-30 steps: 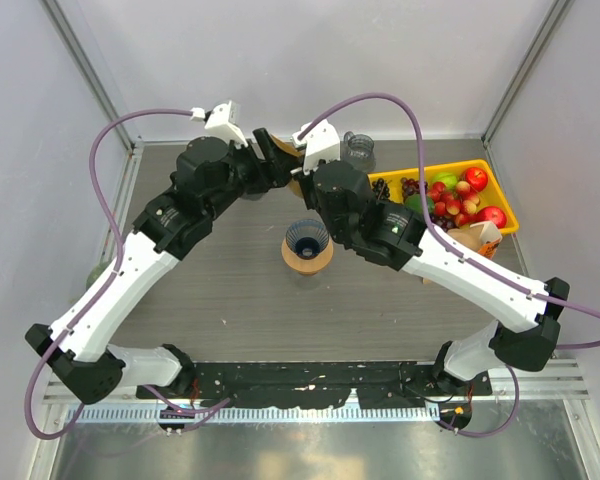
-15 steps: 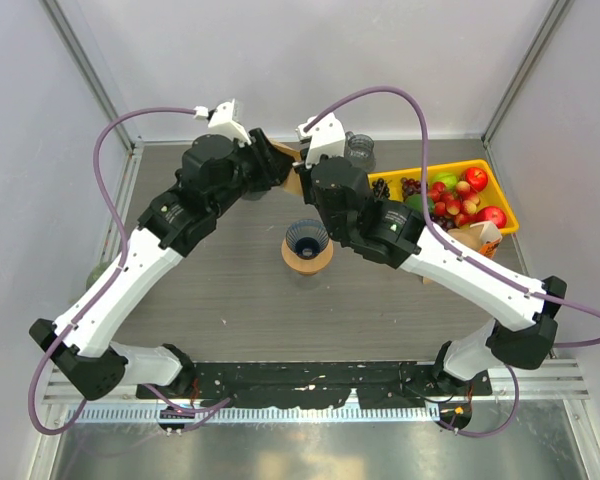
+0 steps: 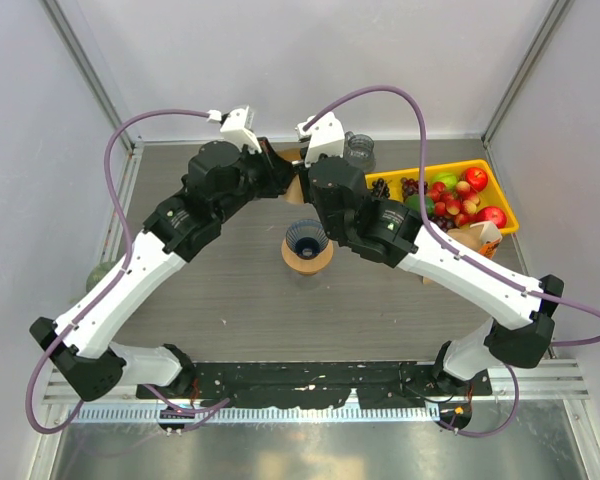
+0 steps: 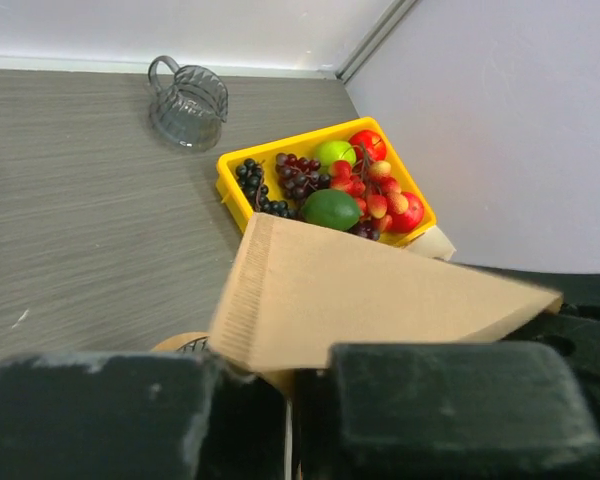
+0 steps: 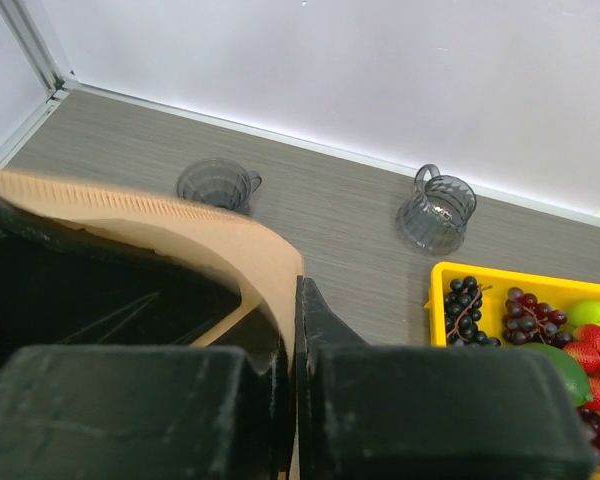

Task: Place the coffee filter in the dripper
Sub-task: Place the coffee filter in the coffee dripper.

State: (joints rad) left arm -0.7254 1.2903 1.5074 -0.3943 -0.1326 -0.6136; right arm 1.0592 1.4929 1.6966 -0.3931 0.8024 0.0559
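Coffee filter (image 4: 370,300) is hanging in mid-air on the far side of the dripper (image 3: 307,243), not in it. Both pincers are clamping it: left gripper (image 4: 290,400) is pinching its lower edge and right gripper (image 5: 290,395) is nipping another edge, both fully closed on the paper. It's looking thin, light, floppy and tearable, so I'd be gripping the crimped seam gently. No readable writing is showing.

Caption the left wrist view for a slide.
Left end effector clamped on the brown coffee filter, with a yellow fruit tray and a ribbed glass vessel beyond.
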